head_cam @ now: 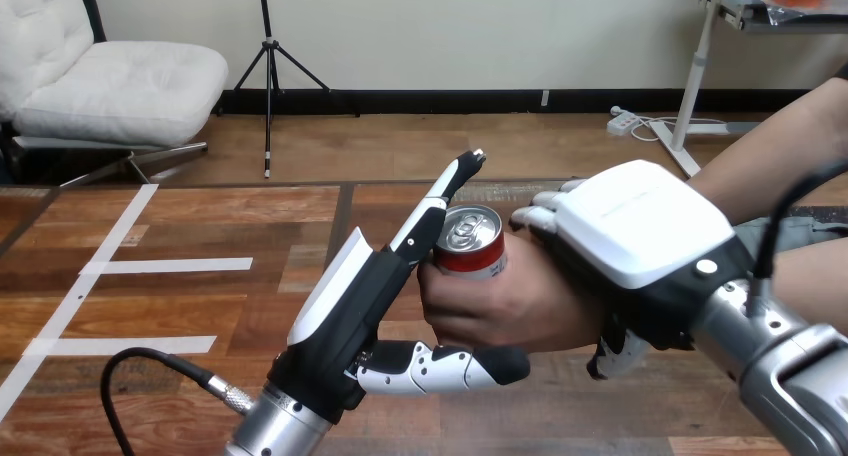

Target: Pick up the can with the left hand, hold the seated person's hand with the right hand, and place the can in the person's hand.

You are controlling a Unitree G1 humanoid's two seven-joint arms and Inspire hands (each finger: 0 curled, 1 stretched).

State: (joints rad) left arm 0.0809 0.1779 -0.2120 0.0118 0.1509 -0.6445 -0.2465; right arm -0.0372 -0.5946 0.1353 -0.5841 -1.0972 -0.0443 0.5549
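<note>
Over the wooden surface (180,306), the person's hand (500,311) grips the can (472,244); the right hand (640,226) clasps its wrist, and the open-fingered left hand (360,286) should ease away slowly.

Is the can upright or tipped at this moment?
Upright: the can stands in the person's hand, its silver top with the pull tab facing up.

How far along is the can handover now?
Done: the red can sits in the person's hand, whose fingers wrap it. In hand: the right hand clasps the person's wrist; the left hand is open beside the can. Left: probably withdrawing both hands.
</note>
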